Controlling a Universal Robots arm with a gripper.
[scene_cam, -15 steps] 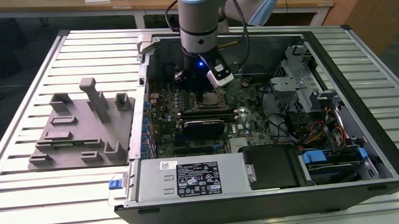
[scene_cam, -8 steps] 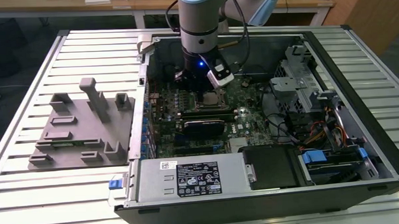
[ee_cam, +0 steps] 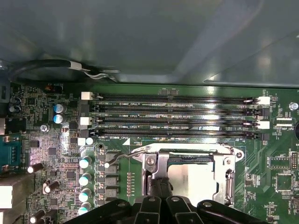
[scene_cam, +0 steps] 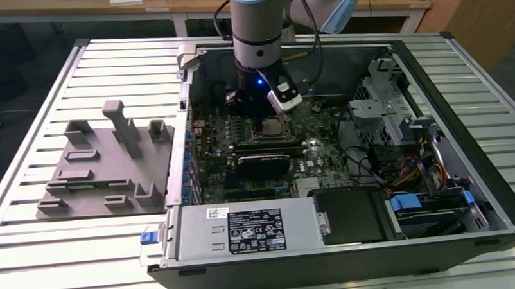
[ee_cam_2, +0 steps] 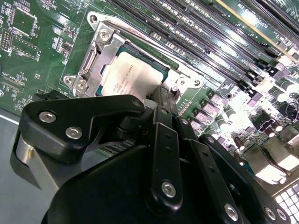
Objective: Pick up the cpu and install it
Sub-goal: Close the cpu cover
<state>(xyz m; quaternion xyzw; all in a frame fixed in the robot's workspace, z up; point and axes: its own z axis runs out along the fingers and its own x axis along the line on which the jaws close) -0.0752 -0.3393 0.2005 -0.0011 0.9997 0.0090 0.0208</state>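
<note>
Cpu [ee_cam_2: 127, 77] lies flat in socket [ee_cam_2: 96, 46] — end effector [ee_cam_2: 163, 95] at its edge (grip state: cannot tell). Light, stiff, fragile — take by edges.

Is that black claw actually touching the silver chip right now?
Cannot tell. In the second wrist view the gripper ends right at the edge of the cpu, but neither contact nor a gap shows plainly.

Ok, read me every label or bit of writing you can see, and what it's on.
No text can be read with confidence.
Black label on the power supply: too small.
White sticker beside it: too small.
Print on the cpu: blurred.
White lettering by the memory slots: too small.
</note>
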